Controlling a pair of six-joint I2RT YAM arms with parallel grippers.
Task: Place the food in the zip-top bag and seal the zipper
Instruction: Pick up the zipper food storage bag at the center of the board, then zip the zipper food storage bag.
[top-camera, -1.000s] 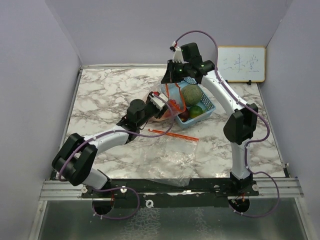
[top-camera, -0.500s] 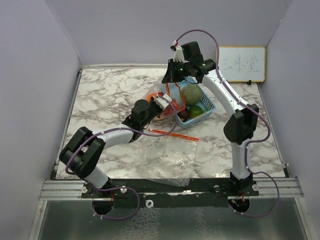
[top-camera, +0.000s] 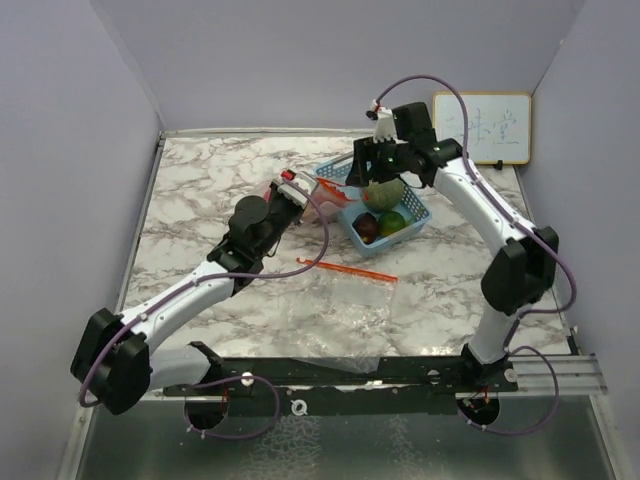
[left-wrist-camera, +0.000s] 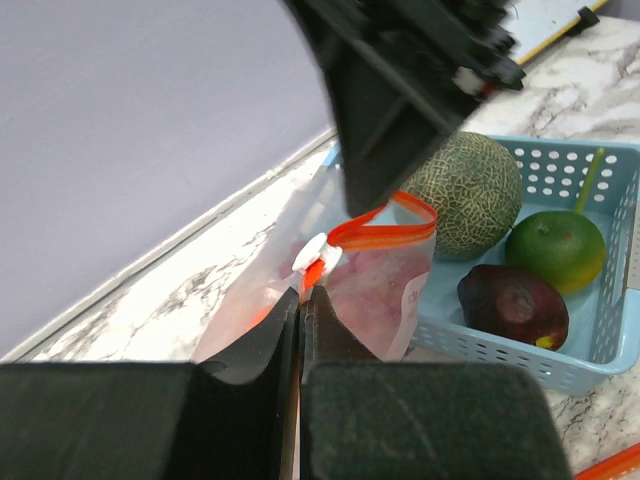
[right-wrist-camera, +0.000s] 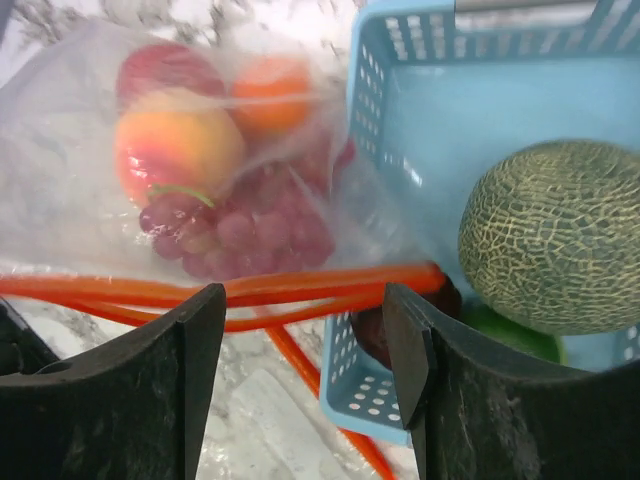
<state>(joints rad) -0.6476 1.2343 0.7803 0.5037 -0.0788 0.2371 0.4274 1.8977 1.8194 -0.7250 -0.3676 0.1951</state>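
Left arm's stretched out diagonally over the surface (top-camera: 200, 180), left tool (left-wrist-camera: 302, 300) pinched shut on the zip-top bag (left-wrist-camera: 370, 275) rim. Right arm arches over the basket (top-camera: 420, 212), right tool (right-wrist-camera: 300, 320) aimed down, jaws wide apart.

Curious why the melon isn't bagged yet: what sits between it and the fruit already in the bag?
The blue basket, its perforated wall, and the clear bag separate the melon from the bagged grapes; the right wrist view shows it.
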